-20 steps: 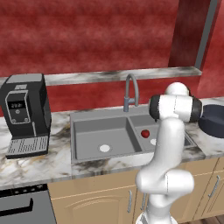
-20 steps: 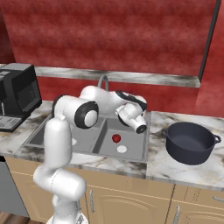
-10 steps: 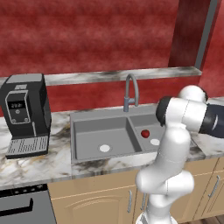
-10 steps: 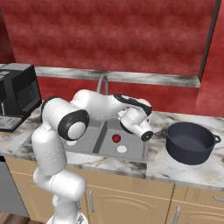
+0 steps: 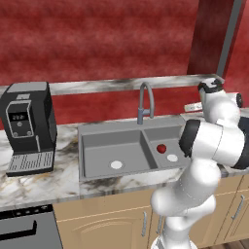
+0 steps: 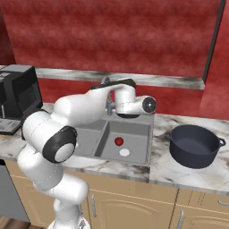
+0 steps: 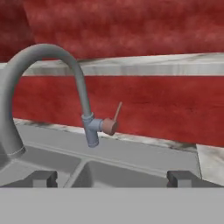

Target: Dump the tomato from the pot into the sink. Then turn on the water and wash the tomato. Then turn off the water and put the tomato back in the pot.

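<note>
Here, glossy round tomato (image 6: 118, 141) in grey rectangular sink (image 6: 134, 129), beside pale drain (image 6: 125, 152).

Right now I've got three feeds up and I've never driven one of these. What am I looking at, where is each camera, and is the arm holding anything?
It is a white jointed arm on a driving base, ending in a two-finger gripper. Two cameras ride on the base behind the arm, one to its left, one to its right. The third sits on the hand and looks along the fingers. On the marble counter lies the sink with its faucet. The tomato lies in the sink's right basin beside the drain. The pot stands empty on the counter to the right, a coffee machine to the left. The gripper is open, holds nothing, and faces the faucet's small handle.
</note>
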Tool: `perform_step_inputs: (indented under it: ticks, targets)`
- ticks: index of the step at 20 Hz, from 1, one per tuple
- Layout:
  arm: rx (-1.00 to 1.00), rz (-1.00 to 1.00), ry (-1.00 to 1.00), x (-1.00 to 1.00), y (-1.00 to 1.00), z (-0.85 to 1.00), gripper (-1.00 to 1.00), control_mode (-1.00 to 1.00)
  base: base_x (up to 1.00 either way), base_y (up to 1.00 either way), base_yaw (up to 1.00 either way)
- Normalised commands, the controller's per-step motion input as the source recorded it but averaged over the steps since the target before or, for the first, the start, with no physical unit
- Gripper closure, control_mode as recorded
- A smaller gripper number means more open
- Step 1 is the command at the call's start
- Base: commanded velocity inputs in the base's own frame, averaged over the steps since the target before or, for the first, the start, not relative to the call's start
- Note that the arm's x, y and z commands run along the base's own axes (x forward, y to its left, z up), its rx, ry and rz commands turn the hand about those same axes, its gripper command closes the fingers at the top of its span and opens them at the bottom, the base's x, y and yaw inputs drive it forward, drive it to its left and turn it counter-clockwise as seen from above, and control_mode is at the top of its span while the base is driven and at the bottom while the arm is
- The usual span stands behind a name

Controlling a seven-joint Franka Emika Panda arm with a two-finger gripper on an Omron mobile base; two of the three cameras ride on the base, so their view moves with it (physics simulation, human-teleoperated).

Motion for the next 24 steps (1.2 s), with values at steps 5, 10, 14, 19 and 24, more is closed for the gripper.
perform_step_inputs:
  ticks: [5,10,14,19,24]
  targets:
    - [-0.02,0.0,0.44,-0.42,-0.06,0.77,-1.0,-1.0,0.0,0.0,0.0]
    - [-0.06,0.0,0.47,-0.21,-0.02,0.38,-1.0,-1.0,0.0,0.0,0.0]
    - [-0.04,0.0,0.4,0.0,0.0,0.0,-1.0,-1.0,0.0,0.0,0.0]
    - [0.0,0.0,0.29,0.0,-0.04,-0.12,-1.0,-1.0,0.0,0.0,0.0]
    - [0.0,0.0,0.03,-0.22,0.05,-0.03,-1.0,-1.0,0.0,0.0,0.0]
